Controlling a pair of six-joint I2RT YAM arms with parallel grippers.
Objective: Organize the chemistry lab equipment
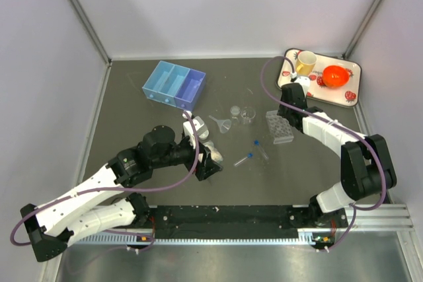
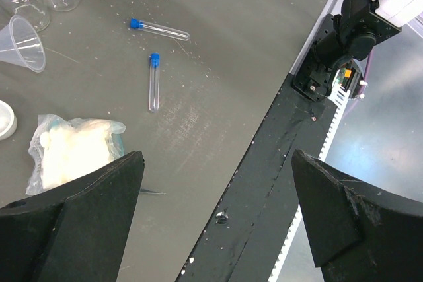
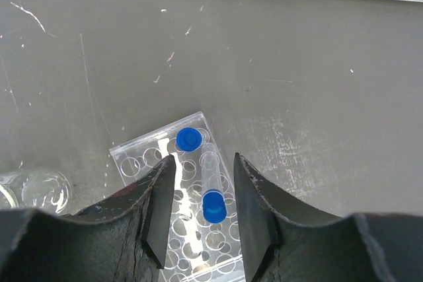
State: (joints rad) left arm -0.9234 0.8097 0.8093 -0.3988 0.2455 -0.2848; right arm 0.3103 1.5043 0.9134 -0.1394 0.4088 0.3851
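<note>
left gripper [image 2: 217, 163] spread | right gripper [image 3: 205, 163] above tube rack [image 3: 140, 156] (one tube [image 3: 190, 139] seated)

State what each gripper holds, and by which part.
Nothing. The left gripper is open and empty; the right gripper straddles a blue-capped tube on the rack without touching it.

Grey table [image 1: 132, 130] carries 2 tubes [image 2: 154, 82], rack [image 1: 281, 127], bag [image 2: 73, 150].

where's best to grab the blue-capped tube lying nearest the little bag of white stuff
Probably the middle of the small clear blue-capped tube, coming straight down with the fingers across its length. It lies flat on the dark table with open surface along both long sides, so a pinch there looks unobstructed.
</note>
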